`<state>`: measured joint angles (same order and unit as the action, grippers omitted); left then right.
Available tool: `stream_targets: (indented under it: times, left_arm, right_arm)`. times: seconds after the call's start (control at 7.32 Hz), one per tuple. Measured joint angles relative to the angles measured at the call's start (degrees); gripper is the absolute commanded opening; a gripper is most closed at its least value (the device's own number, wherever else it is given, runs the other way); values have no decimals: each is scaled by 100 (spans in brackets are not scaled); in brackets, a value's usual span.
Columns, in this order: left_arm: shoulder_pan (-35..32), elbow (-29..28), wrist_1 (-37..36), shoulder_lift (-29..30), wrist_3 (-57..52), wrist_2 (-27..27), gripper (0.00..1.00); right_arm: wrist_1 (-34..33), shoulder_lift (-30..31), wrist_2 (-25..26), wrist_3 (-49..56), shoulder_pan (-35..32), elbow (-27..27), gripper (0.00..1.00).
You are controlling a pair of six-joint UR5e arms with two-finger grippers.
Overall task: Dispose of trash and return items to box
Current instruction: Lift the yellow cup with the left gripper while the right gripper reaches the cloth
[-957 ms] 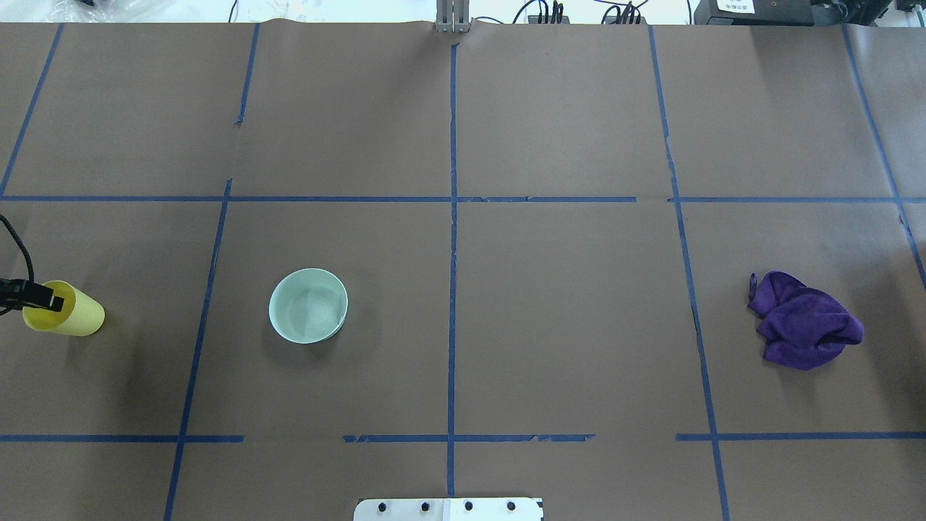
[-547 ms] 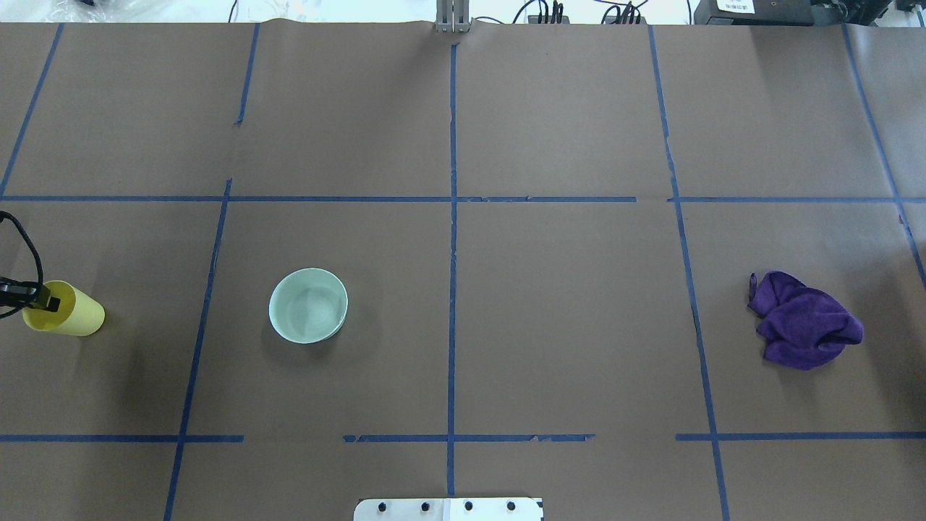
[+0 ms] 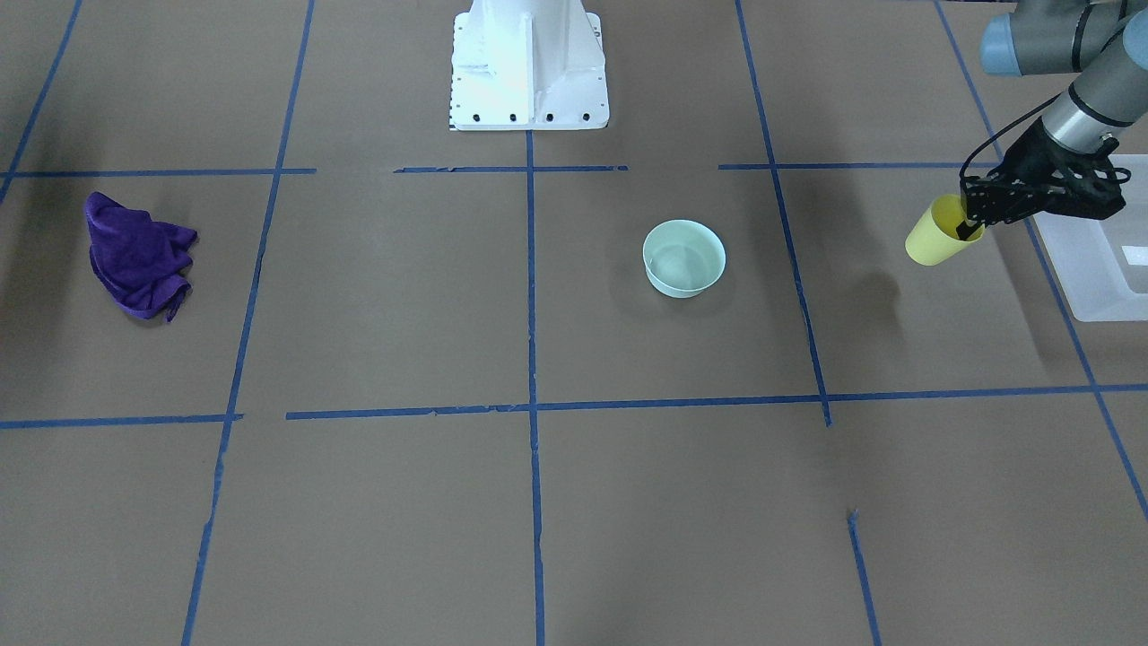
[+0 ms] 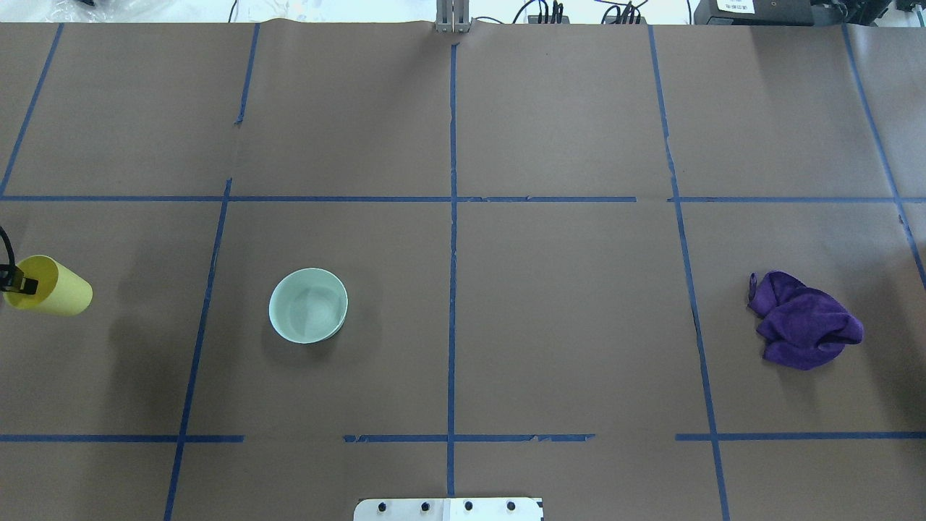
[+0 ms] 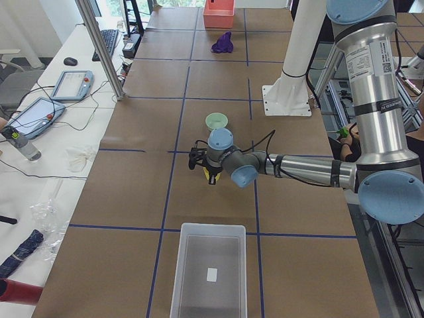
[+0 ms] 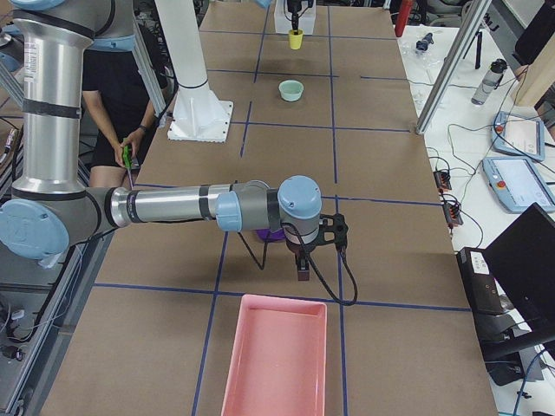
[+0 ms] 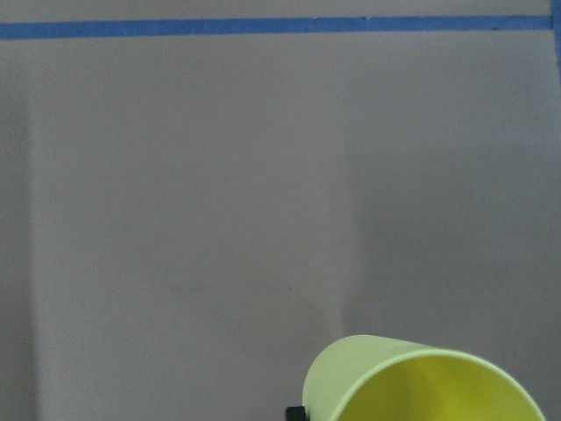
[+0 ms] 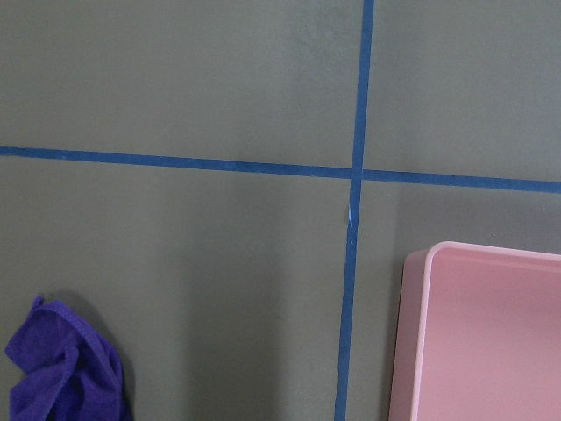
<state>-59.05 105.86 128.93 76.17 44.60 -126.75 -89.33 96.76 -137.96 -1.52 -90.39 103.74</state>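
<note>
starting at the robot's far left, the translucent box (image 3: 1074,269) sits at the table's end, its long side running along the table, nothing in it that i can see. just beside its near wall hangs the left gripper (image 3: 972,221), clamped on the rim of the yellow cup (image 3: 933,235), one finger inside and one outside. the cup looks clear of the table and tilted, mouth up toward the gripper and base pointing away from the box. so the box lies straight outward from the cup, and i'd say the carry only needs to go over that wall; nothing stands between.

further right the mint-green bowl (image 3: 683,258) stands upright, well apart from both arms, the left arm nearer. far right lies the crumpled purple cloth (image 3: 136,256), with the right gripper (image 6: 302,267) over it; i cannot tell whether that one is parted or closed. a pink tray (image 6: 276,364) is just beyond.
</note>
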Motion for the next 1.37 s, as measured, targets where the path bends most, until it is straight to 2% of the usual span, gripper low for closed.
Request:
stream_targets:
  times: [0.27, 0.68, 1.09, 1.37]
  left_arm:
    - [-757, 199, -855, 97, -1184, -1, 0]
    - [-2101, 160, -2498, 796, -3308, 206, 0]
    - [-2871, 41, -3122, 1081, -4470, 436, 0]
    - [-3156, -114, -3164, 1105, -4906, 447, 0]
  right_arm:
    - [3, -16, -115, -145, 3, 16, 100]
    - [290, 35, -546, -1146, 264, 278, 100]
    - [2121, 508, -45, -2931, 1345, 347, 100]
    - [2667, 624, 245, -3625, 2081, 349, 100]
